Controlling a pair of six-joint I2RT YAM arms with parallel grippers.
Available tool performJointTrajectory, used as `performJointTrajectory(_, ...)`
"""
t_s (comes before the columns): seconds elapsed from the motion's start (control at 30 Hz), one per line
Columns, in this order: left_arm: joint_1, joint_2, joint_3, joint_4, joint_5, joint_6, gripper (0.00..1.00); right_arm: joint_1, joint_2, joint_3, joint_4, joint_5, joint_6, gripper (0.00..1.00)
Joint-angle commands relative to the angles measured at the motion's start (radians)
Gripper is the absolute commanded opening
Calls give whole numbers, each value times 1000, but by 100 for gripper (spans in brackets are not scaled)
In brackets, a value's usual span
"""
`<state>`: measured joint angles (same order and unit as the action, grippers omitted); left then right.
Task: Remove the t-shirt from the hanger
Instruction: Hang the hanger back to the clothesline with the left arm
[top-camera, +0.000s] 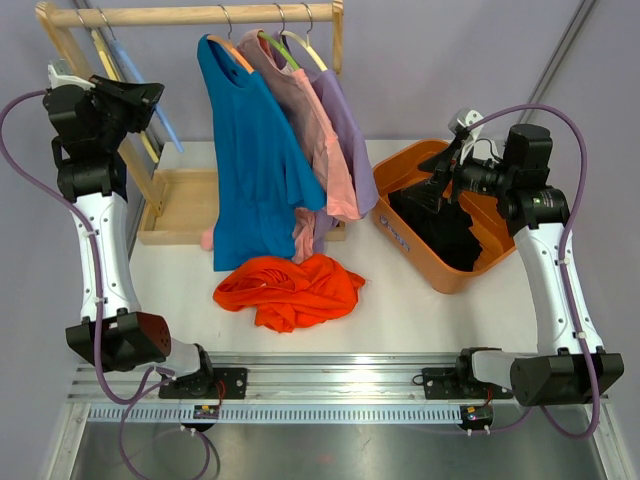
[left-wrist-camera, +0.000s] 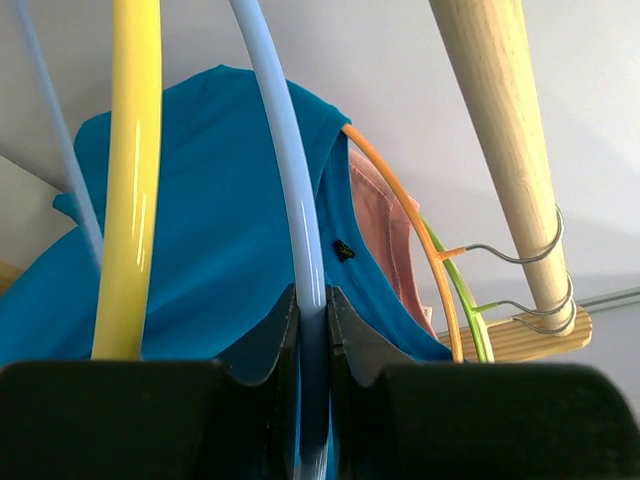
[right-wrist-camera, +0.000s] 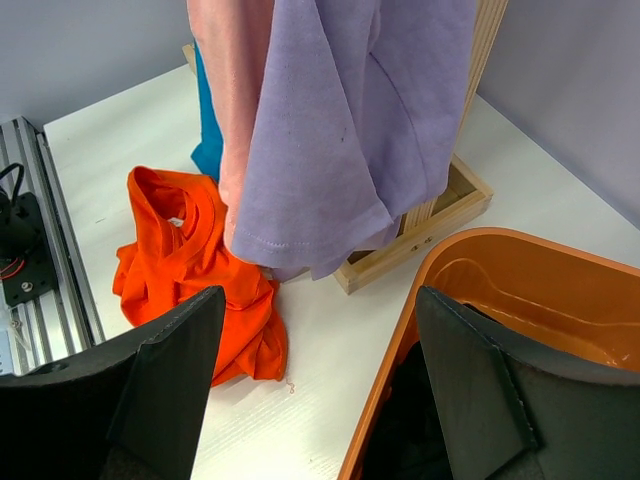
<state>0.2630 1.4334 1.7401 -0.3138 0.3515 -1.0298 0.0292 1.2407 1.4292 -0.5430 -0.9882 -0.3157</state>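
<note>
Left gripper (left-wrist-camera: 312, 305) is pinched tight on the thin light-blue plastic hanger (left-wrist-camera: 285, 150), fingers pressed against both sides of its bar. The hanger carries no garment. A bare yellow plastic hanger (left-wrist-camera: 135, 150) hangs just beside it on the left. The arm is raised at the left end of the round wooden rail (top-camera: 190, 14).

The crumpled orange t-shirt (top-camera: 290, 290) lies flat on the white table (top-camera: 400, 310), off any hanger, in front of the rack and below the hanging clothes.

3 shirts hang on the rail:
- a teal-blue t-shirt (top-camera: 250, 170) on an orange hanger (left-wrist-camera: 400, 200)
- a pink t-shirt (top-camera: 315, 140) next to it
- a lilac t-shirt (top-camera: 345, 130) on the right (its hem touches the rack's wooden base tray (top-camera: 185, 210) in the right wrist view)

Right gripper (right-wrist-camera: 320, 300) has its fingers spread wide and holds nothing. It hovers over the near-left rim of the orange plastic bin (top-camera: 410, 240). The bin sits at the table's right side, with black fabric (top-camera: 450, 225) piled inside it.
</note>
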Motion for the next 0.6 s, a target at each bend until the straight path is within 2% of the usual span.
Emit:
performJointTrajectory(0.0,8,14,25,48,23,-27,12,-6,-32,-1,40,-32,18,84)
performJointTrajectory(0.1,12,32,44,51,24,-41,13,-5,-38,-4,40,-33,15,84)
performJointTrajectory(0.2,10,33,55,50,26,-39,23,-5,-46,-13,34,-29,6,84)
performJointTrajectory(0.23,9,27,55,50,27,-36,30,-5,-47,-15,32,-32,6,84)
performJointTrajectory(0.33,10,-4,45,56,35,-35,44,-6,-46,-16,20,-65,-3,84)
performJointTrajectory(0.37,9,-14,44,58,46,-33,53,-5,-40,-13,15,-88,-25,85)
performJointTrajectory(0.5,10,-79,24,65,75,-29,68,11,-18,-9,-69,-245,-144,86)
performJointTrajectory(0.57,8,-137,-8,56,73,-21,73,59,-11,0,-181,-296,-301,89)
